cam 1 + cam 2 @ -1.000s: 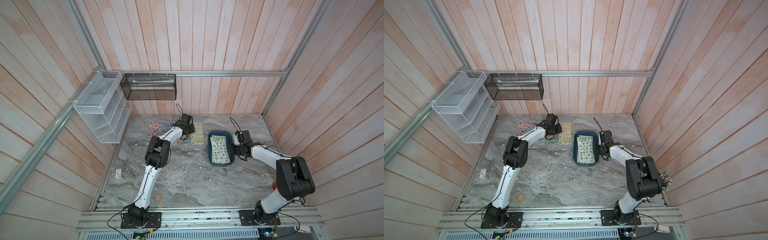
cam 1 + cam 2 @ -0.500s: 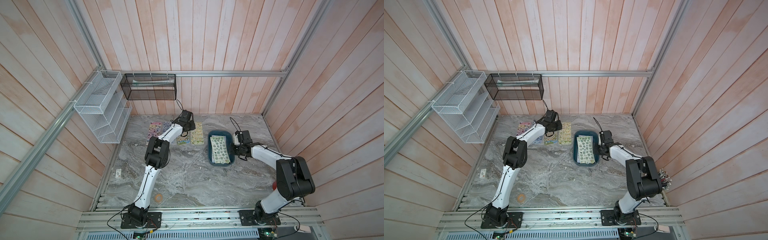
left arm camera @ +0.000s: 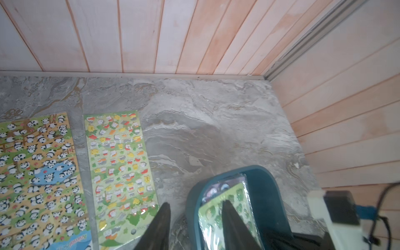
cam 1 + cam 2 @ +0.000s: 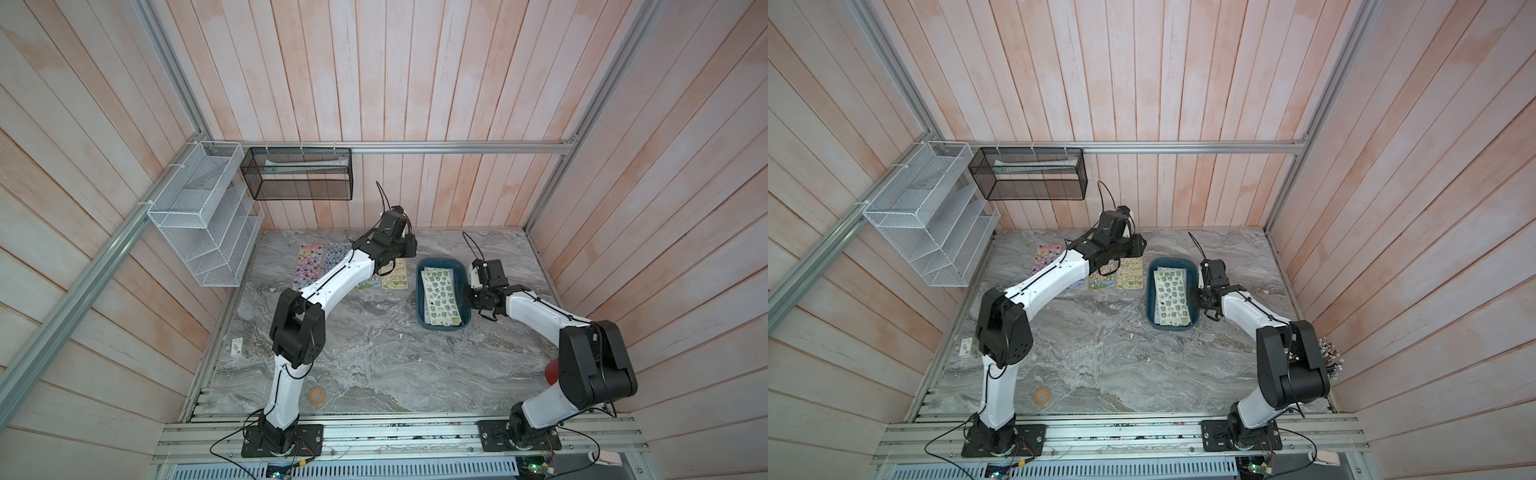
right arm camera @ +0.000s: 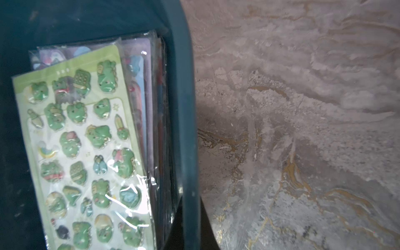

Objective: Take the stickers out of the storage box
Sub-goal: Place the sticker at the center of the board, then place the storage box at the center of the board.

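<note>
Teal plastic storage box [image 4: 441,262] sits toward the back of the marble table [image 4: 374,353], right side. There's a stack of stickers [image 4: 440,297] in it, leaning against the wall nearest the right arm. A pale green frog sheet [image 5: 82,147] in clear wrap is on top, with lilac and blue edges poking out underneath.

The right gripper [image 4: 468,298] is at that same wall, closed up tight. From the wrist view it looks pinched onto the rim [image 5: 186,108], though the fingers are mostly cut off there.

Just beside the box on the other side, four sheets lie flat on the table in a row. Going outward it's a yellow-green sheet [image 3: 119,168], a panda sheet [image 3: 36,177], then a lilac sheet [image 4: 336,255] and a pink sheet [image 4: 307,266], partly under the left arm.

The left gripper [image 3: 195,203] hangs above the gap between the yellow-green sheet and the box. Its jaws are parted, with nothing between them.

Up on the walls there's a white wire rack [image 4: 199,232] and a black mesh basket [image 4: 299,174].
</note>
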